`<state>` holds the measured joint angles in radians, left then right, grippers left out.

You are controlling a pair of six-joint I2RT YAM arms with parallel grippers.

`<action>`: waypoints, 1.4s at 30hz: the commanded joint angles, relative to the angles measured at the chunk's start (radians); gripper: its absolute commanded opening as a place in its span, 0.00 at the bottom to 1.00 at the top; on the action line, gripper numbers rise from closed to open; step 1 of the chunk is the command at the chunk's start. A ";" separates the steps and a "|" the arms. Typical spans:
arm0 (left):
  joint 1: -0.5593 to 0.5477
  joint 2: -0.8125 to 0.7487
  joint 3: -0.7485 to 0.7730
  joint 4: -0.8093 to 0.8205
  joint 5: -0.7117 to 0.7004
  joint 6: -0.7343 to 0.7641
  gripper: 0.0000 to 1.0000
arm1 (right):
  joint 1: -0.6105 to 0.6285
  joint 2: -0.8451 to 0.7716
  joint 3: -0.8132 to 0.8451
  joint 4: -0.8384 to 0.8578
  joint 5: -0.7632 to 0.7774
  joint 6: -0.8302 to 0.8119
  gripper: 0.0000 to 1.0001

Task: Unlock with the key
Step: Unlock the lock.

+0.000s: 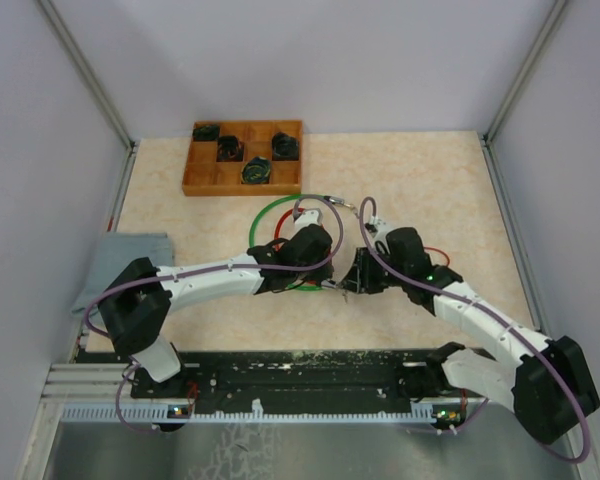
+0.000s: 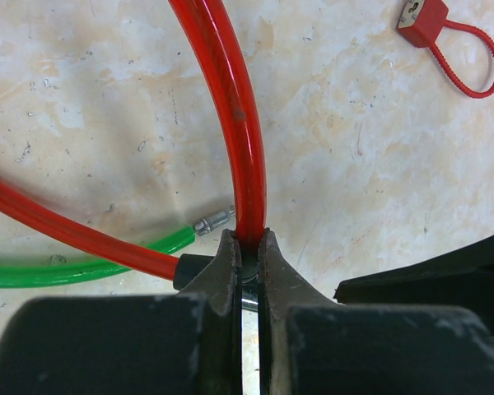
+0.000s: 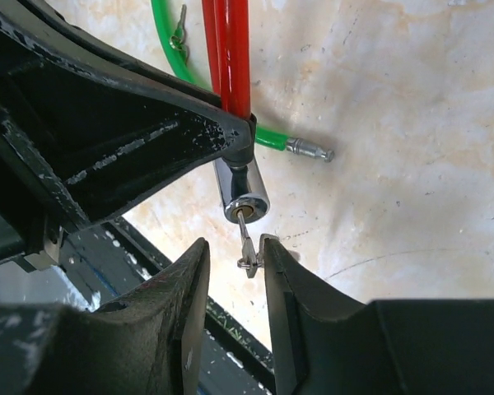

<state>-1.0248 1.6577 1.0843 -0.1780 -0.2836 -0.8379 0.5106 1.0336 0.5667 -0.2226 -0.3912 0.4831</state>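
Observation:
My left gripper (image 2: 247,240) is shut on the red cable lock (image 2: 230,107), at the cable's end by the lock body, and holds it off the table. In the right wrist view the chrome lock cylinder (image 3: 240,188) sticks out below the left fingers. A small metal key (image 3: 247,247) sits in its keyhole. My right gripper (image 3: 235,247) is open around the key; its right finger touches the key head, the left finger stands apart. Both grippers meet at table centre (image 1: 342,275).
A green cable (image 2: 82,263) with a metal tip (image 3: 309,149) lies under the red one. A red tag lock (image 2: 445,37) lies on the table to the right. A wooden tray (image 1: 205,175) with black locks stands at the back. A grey cloth (image 1: 130,260) lies left.

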 commanded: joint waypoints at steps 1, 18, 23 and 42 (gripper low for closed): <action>0.003 -0.019 0.022 0.032 0.009 -0.009 0.00 | -0.007 -0.047 -0.009 0.012 -0.009 0.007 0.32; 0.006 -0.022 0.019 0.035 0.023 -0.020 0.00 | -0.011 -0.053 -0.049 0.038 -0.038 0.013 0.08; 0.006 -0.021 0.021 0.039 0.057 -0.021 0.00 | -0.011 -0.044 -0.056 0.082 -0.063 0.015 0.00; 0.005 -0.106 -0.032 0.159 0.288 -0.090 0.00 | 0.009 0.094 -0.060 0.364 -0.100 -0.110 0.00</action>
<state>-0.9901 1.6310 1.0496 -0.1860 -0.1585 -0.8349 0.5018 1.1057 0.5121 -0.0776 -0.5476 0.3927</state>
